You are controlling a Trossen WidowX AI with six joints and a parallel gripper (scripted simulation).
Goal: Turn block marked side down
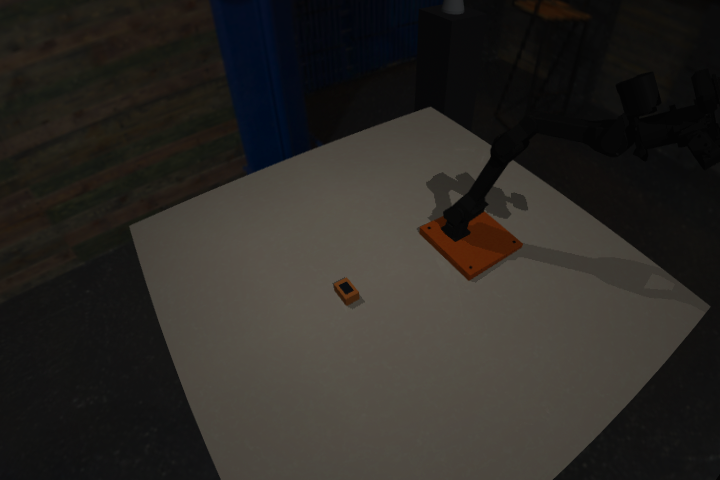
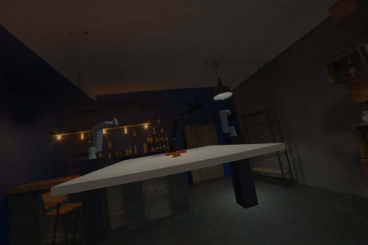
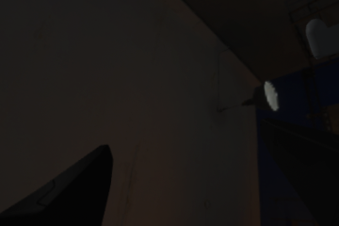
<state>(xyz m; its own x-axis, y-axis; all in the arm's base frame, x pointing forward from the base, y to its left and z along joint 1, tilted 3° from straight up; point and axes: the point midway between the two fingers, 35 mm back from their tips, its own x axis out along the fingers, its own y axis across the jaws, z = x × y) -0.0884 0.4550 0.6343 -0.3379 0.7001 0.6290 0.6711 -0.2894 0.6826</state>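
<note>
- Top view: the block (image 1: 345, 290) lies flat on the table (image 1: 293, 396), well apart from my base plate (image 1: 494, 254) and out toward the table's middle. Its dark marked face points up, so the turn is not yet done. My arm (image 1: 488, 181) rises from the plate and reaches up and away from the block, which puts my gripper (image 1: 706, 121) high above the table's far edge, nowhere near the block. I judge this a raised ready pose, leaving the block in plain sight from above.
- Exterior view: from low at the side, the arm (image 2: 176, 127) stands tall over the plate (image 2: 176, 153) with the gripper (image 2: 196, 105) up near the lamp (image 2: 222, 95). The height shows here as the top view cannot show it; the block I cannot pick out against the plate.
- Wrist view: two dark fingers edge the frame, and beyond it only wall and the lamp (image 3: 270, 95). My jaws stand nearly full wide and hold nothing. Only this view shows I am aimed upward, away from the table.
</note>
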